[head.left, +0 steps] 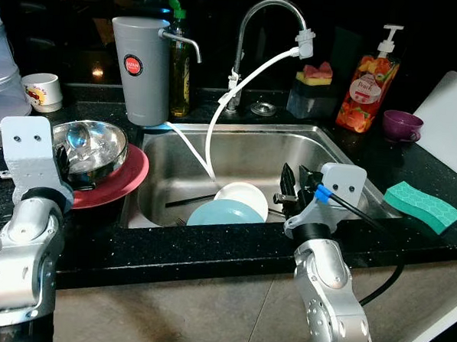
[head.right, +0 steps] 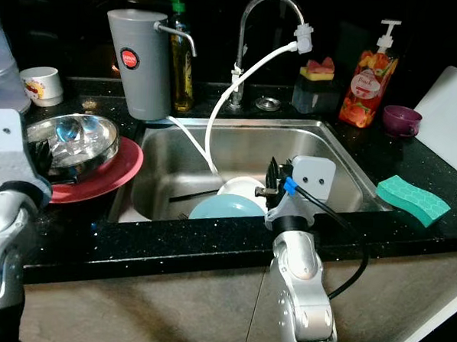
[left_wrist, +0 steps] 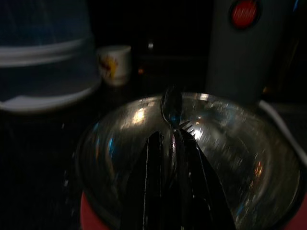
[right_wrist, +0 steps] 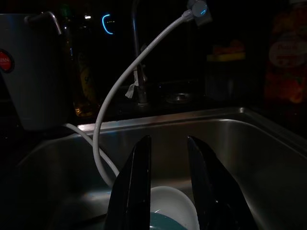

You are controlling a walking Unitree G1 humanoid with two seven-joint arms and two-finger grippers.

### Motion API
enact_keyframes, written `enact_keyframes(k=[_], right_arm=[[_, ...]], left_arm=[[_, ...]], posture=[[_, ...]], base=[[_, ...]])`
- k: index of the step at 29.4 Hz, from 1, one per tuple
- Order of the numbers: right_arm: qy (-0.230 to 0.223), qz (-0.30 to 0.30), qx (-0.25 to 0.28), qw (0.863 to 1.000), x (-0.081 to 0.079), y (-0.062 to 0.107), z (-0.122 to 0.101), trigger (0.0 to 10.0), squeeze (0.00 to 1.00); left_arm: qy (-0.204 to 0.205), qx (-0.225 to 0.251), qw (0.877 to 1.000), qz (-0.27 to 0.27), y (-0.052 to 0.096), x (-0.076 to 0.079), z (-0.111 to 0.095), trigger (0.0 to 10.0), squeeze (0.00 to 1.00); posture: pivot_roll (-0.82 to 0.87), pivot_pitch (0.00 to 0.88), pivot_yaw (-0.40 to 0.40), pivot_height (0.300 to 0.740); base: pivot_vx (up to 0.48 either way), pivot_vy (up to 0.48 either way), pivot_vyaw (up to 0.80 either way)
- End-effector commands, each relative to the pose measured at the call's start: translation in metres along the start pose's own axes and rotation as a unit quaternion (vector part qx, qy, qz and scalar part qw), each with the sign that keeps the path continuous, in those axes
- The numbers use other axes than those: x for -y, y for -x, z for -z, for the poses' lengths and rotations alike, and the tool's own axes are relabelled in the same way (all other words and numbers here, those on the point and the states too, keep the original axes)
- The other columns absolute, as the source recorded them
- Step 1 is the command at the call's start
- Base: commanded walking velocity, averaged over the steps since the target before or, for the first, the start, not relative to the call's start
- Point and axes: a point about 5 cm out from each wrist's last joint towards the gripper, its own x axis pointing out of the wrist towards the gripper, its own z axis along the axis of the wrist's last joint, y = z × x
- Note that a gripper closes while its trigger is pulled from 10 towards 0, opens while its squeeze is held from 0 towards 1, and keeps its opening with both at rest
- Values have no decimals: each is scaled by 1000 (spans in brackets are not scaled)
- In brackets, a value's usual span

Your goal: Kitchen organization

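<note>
The grey water filter jug point(head.left: 141, 67) beside the sink bears a round red badge point(head.left: 133, 64) whose top line reads "JAPAN"; the smaller lines beneath it are too fine to read. The orange pump bottle point(head.left: 368, 88) behind the sink carries a label with a script word that looks like "Peach". The small white cup point(head.left: 42, 91) shows a coloured picture without legible words.

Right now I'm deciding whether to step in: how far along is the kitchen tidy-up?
Early to midway. Looks done: a steel bowl sits on the red plate beside the sink. In hand: the left gripper holds a spoon over that bowl. Left: the white bowl and blue plate lie in the sink below the open right gripper.
</note>
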Motion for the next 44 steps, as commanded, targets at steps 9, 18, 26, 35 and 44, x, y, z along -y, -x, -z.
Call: enact_keyframes(k=[9, 18, 26, 35, 44], right_arm=[[4, 2, 1, 1000, 1, -1, 1, 10000, 0], [9, 5, 8, 1000, 3, -4, -2, 10000, 0], [26, 29, 18, 999, 20, -5, -8, 10000, 0], [32, 41, 23, 998, 26, -6, -11, 10000, 0], [29, 39, 17, 999, 23, -3, -9, 10000, 0]], left_arm=[[18, 64, 998, 14, -12, 5, -31, 10000, 0], [71, 74, 981, 164, -20, 45, -53, 10000, 0], [23, -17, 944, 330, -27, 67, -41, 10000, 0], [33, -167, 917, 361, -36, 71, 7, 10000, 0], [24, -235, 874, 424, -15, 83, 48, 10000, 16]], posture=[[95, 119, -31, 740], [87, 114, -28, 740], [86, 124, -16, 740], [79, 126, -3, 740], [79, 126, -3, 740]], base=[[0, 0, 0], [0, 0, 0], [0, 0, 0], [0, 0, 0], [0, 0, 0]])
